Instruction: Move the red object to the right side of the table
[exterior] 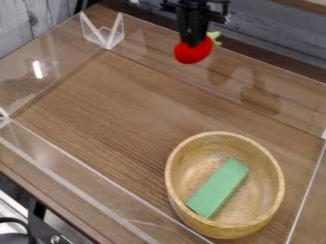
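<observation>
In the camera view, the small rounded red toy with a pale green leafy tip (pixel 193 51) is near the far edge of the brown wood-grain tabletop (pixel 121 107), around the middle of its width. The black robot gripper (pixel 193 36) comes down from the top of the view and is closed on the toy; whether the toy touches the wood cannot be told. Low clear acrylic walls (pixel 287 55) border the table, and the far wall runs behind the gripper. To the toy's right in the view, bare wood reaches to the right-hand wall; toward the camera, bare wood lies between the toy and the round light wooden bowl (pixel 186 170), which sits near the close right corner. A flat green rectangular block (pixel 218 188) lies inside the bowl. A clear faceted piece (pixel 103 31) stands near the far left corner. No brand, label or writing can be read.
</observation>
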`<state>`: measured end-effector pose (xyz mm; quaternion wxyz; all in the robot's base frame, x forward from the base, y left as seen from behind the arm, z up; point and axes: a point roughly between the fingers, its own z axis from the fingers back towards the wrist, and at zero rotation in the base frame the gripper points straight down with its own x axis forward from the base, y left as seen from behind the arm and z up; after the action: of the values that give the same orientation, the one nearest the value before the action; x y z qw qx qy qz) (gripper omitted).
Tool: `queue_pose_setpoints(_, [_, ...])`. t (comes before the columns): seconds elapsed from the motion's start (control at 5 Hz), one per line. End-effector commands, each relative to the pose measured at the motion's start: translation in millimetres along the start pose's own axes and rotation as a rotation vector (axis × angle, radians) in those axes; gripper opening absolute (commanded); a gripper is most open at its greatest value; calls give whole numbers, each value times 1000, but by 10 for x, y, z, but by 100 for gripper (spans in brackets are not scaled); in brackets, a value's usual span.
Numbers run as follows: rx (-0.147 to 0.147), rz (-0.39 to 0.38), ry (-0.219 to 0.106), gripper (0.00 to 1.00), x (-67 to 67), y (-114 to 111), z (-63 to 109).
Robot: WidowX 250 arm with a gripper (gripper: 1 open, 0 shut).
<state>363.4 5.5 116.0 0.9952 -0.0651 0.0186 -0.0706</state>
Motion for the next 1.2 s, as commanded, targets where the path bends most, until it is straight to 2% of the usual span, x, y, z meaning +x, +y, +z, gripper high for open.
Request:
queue_pose_setpoints(0.0, [16, -42, -80, 0, 73, -172, 127])
queue_pose_setpoints(0.4, [37, 44, -90, 0, 40, 169, -13])
queue_pose_setpoints(0.6, [48, 84, -105, 0, 26, 307, -64])
queue_pose_setpoints(1.0, [53, 110, -153, 0, 12, 434, -117])
